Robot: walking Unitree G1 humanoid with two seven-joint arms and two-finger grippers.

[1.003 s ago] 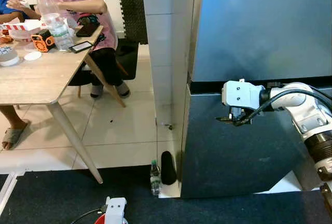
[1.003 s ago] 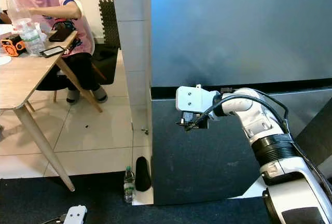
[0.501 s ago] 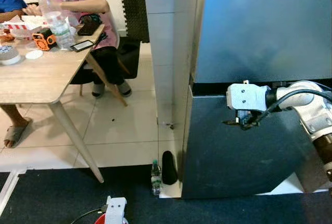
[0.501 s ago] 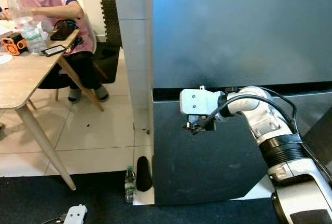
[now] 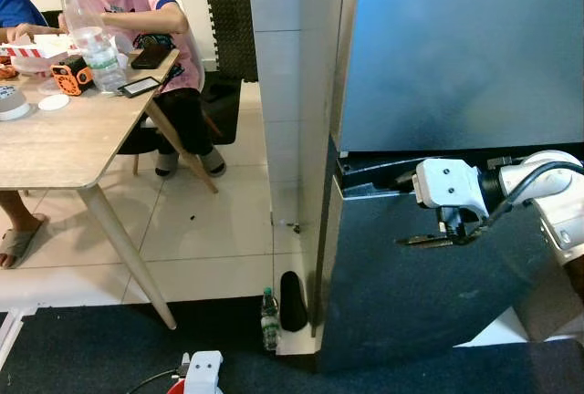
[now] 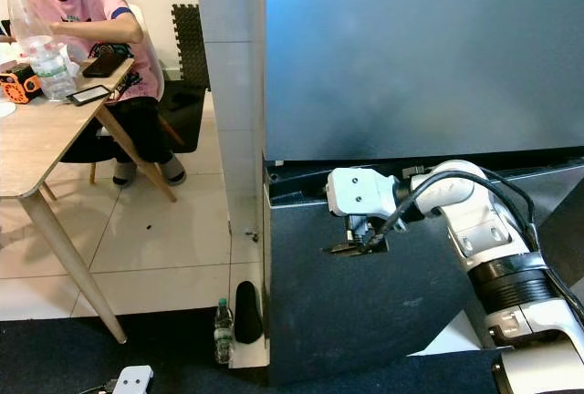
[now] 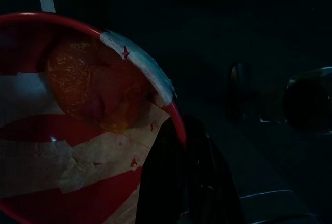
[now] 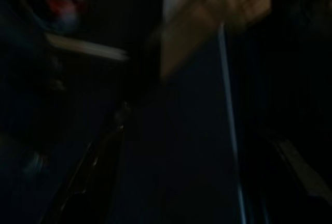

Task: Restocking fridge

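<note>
The fridge has a blue-grey upper door [image 5: 465, 47] and a dark lower door [image 5: 401, 294]. The lower door stands ajar, with a dark gap [image 5: 374, 173] along its top. My right gripper [image 5: 429, 240] is pressed against the front of the lower door just below that gap, its thin black fingers [image 6: 351, 248] spread wide apart and pointing left. My left arm hangs low, its white wrist [image 5: 203, 371] at the bottom edge. In the left wrist view a black finger [image 7: 181, 182] lies over the rim of a red bowl [image 7: 31, 182] holding something orange [image 7: 88, 86] under tape.
A white tiled pillar [image 5: 287, 93] stands left of the fridge. At its foot are a small bottle [image 5: 269, 319] and a black object [image 5: 293, 301]. A wooden table [image 5: 64, 139] with a seated person [image 5: 137, 11] is at the left. A dark rug [image 5: 91, 348] covers the near floor.
The lower fridge door has swung out toward me, opening a gap under the upper door. My right gripper moved right and down with it.
</note>
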